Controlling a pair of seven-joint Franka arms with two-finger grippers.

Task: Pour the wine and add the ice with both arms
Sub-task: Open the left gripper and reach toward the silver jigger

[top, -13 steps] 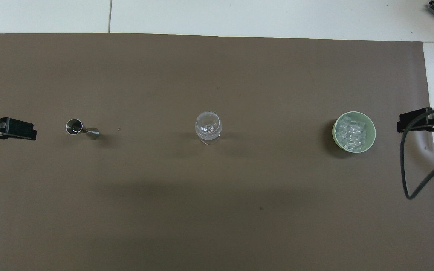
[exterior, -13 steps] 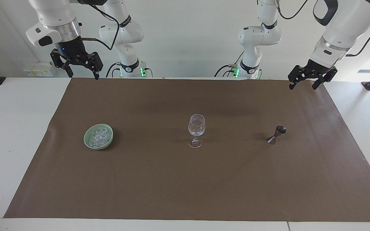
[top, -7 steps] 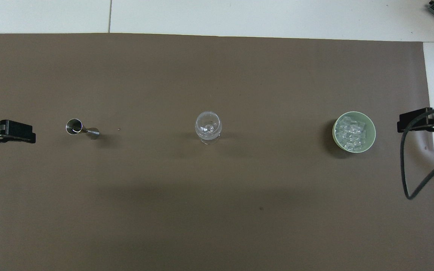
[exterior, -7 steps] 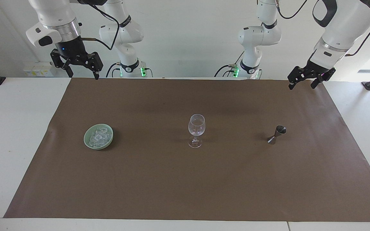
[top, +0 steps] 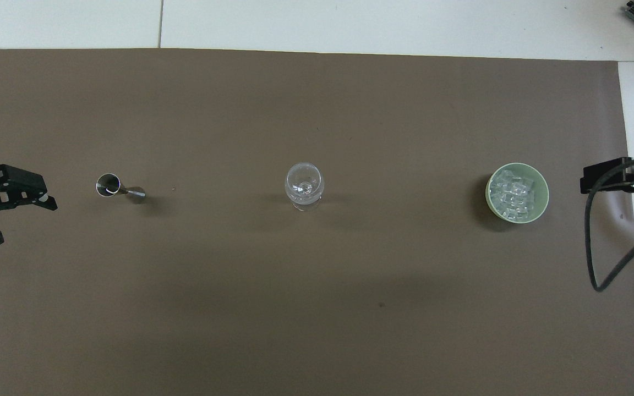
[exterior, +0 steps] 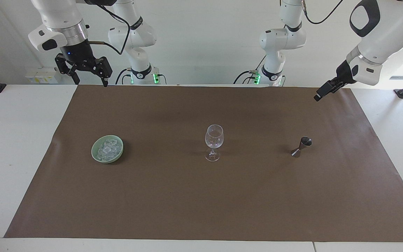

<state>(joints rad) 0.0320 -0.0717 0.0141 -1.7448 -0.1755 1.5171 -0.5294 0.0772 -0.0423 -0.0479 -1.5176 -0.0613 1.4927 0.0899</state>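
Facing view
Mat (exterior: 201, 196): brown sheet covering most of the white table (exterior: 9, 140).
Ice (exterior: 107, 148): heap of clear chunks in a pale green bowl (exterior: 98, 157), on the mat toward the right arm's end of the table.
Glass (exterior: 214, 141): clear stemmed glass, upright at the middle of the mat, between bowl and jigger, well apart from both.
Jigger (exterior: 302, 146): small metal double cone, standing on the mat toward the left arm's end.
Right gripper (exterior: 90, 83): raised over the mat's edge nearest the robots, at the right arm's end; fingers spread wide, holding nothing.
Left gripper (exterior: 319, 95): raised over the mat's corner nearest the robots at the left arm's end, seen edge-on and slanting down toward the mat; holding nothing.

Overhead view
Ice (top: 515, 192): fills the bowl (top: 544, 193), roughly in line with the glass (top: 304, 184) and jigger (top: 119, 188).
Left gripper (top: 17, 217): at the picture's edge, beside the jigger but apart from it; its two fingers (top: 25, 184) stand clearly apart, nothing between them.
Right gripper (top: 584, 184): only a black tip shows at the other edge, just beside the bowl, with a cable (top: 592, 247) looping below it.
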